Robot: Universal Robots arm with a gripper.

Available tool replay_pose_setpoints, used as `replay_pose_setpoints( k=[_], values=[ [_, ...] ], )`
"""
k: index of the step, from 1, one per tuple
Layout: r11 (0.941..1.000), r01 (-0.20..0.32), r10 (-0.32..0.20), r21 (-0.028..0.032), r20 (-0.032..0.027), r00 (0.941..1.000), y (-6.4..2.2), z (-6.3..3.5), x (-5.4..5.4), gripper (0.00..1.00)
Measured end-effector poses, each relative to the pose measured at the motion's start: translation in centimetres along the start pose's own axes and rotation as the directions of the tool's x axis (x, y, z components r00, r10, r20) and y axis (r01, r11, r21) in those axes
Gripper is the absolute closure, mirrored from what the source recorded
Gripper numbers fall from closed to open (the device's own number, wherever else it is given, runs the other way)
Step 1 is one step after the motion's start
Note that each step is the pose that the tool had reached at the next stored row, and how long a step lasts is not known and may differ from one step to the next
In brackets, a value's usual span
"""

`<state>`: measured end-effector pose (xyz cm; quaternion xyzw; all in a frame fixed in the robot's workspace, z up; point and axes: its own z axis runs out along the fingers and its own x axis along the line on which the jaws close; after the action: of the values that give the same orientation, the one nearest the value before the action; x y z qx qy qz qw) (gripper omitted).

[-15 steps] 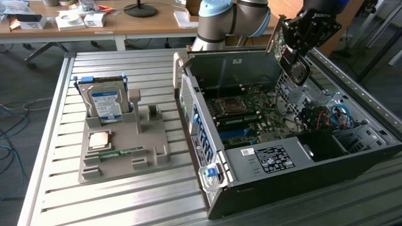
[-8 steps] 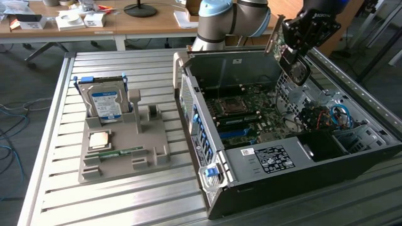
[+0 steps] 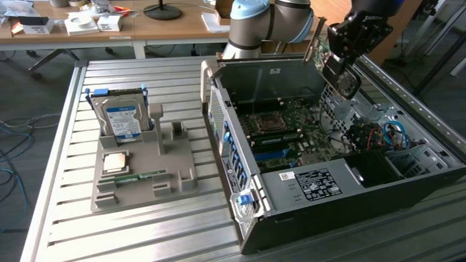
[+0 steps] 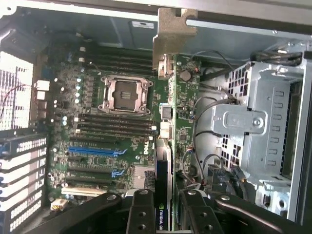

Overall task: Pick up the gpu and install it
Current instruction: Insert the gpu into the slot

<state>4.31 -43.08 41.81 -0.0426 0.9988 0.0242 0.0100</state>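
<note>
My gripper [image 3: 338, 57] is shut on the gpu [image 3: 342, 79], a thin dark card with a narrow silver bracket [image 3: 315, 45] at one end. It hangs tilted above the far side of the open computer case [image 3: 306, 188], clear of the motherboard [image 3: 280, 134]. In the wrist view the gpu [image 4: 164, 170] runs edge-on from between my black fingers [image 4: 141, 212] out to its bracket [image 4: 173, 34]. Beneath it lie the motherboard's blue slots [image 4: 97, 151] and the CPU socket [image 4: 122, 95].
A grey fixture tray [image 3: 178, 180] on the exterior view's left holds an upright silver hard drive with blue label [image 3: 122, 121], a CPU chip [image 3: 117, 162] and a green memory stick [image 3: 135, 177]. A metal drive cage [image 4: 258, 126] and loose cables [image 3: 389, 134] crowd the case.
</note>
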Motion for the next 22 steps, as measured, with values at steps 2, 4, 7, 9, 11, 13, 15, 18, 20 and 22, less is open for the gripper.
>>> replay_pose_setpoints(
  k=[2,4,7,9,11,13,15,18,20,22],
  values=[
    [0.9996,0.027,-0.027,-0.0007,-0.0013,0.9996,0.0,0.0,0.0,0.74],
    [0.9982,0.06,-0.06,-0.0014,-0.0028,0.9982,0.0,0.0,0.0,0.74],
    [0.9934,0.115,-0.115,-0.0029,-0.0054,0.9934,0.0,0.01,0.0,0.74],
    [0.9886,0.15,-0.151,-0.0039,-0.0069,0.9886,0.0,0.01,0.0,0.74],
    [0.9825,0.186,-0.186,-0.005,-0.0085,0.9825,0.0,0.01,0.0,0.74],
    [0.975,0.222,-0.222,-0.0061,-0.01,0.9749,0.0,0.01,-0.01,0.74],
    [0.9664,0.257,-0.257,-0.0073,-0.0115,0.9663,0.0,0.01,0.0,0.74],
    [0.9512,0.308,-0.309,-0.0091,-0.0137,0.9511,0.0,0.01,0.0,0.74],
    [0.9393,0.343,-0.343,-0.0104,-0.015,0.9392,0.0,0.01,0.0,0.74],
    [0.9264,0.376,-0.377,-0.0117,-0.0164,0.9262,0.0,0.01,0.0,0.74]
  ],
)
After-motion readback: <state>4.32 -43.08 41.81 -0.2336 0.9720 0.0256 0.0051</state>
